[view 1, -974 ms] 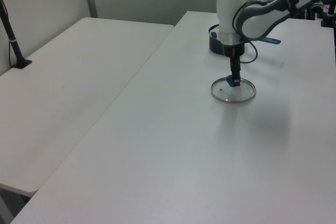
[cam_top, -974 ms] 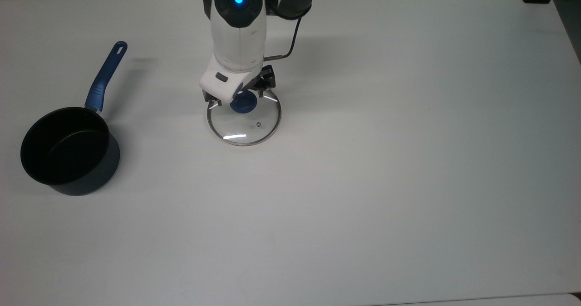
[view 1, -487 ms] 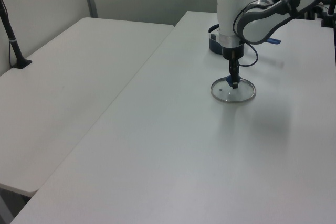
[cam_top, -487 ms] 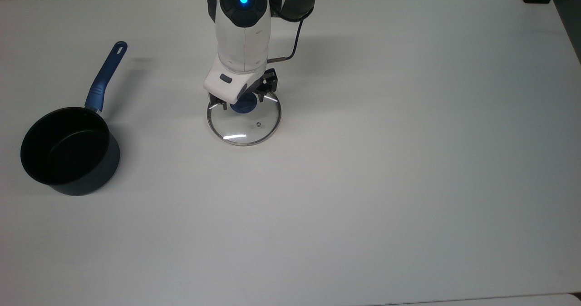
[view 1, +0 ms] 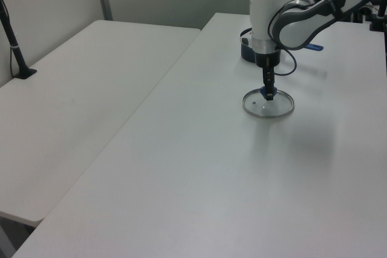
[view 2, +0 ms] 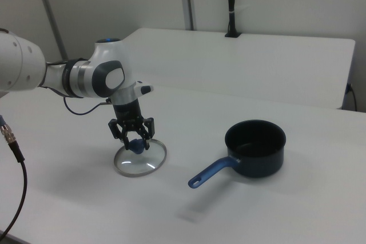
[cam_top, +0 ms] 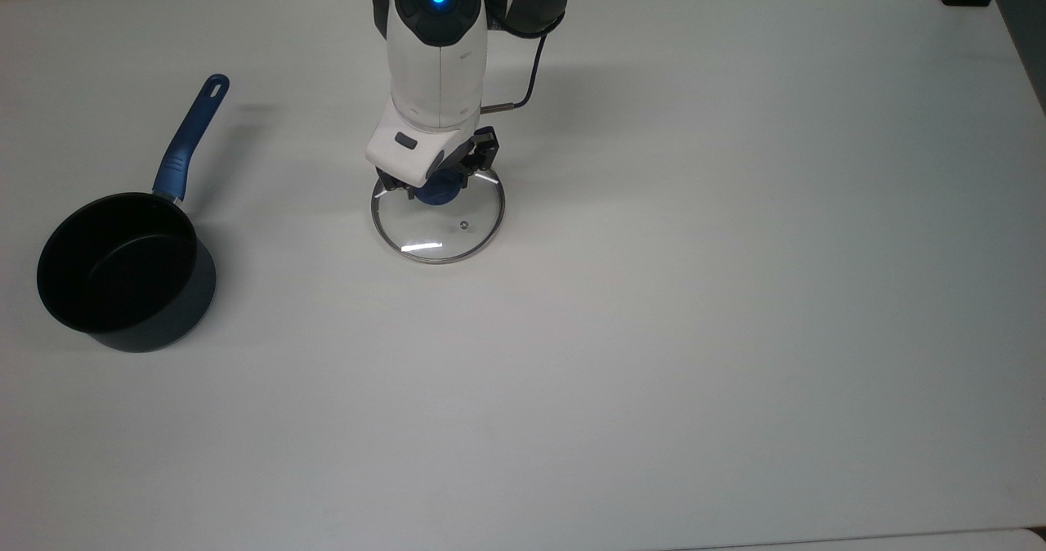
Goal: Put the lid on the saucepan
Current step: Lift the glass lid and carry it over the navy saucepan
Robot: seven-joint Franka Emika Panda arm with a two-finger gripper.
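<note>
End effector pinches the lid's blue knob, well apart from the saucepan.

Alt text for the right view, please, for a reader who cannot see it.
A white robot arm's gripper is lowered over the blue knob of a glass lid lying flat on a white table. The open dark saucepan stands apart at the right view's right, its blue handle pointing toward the camera.
</note>
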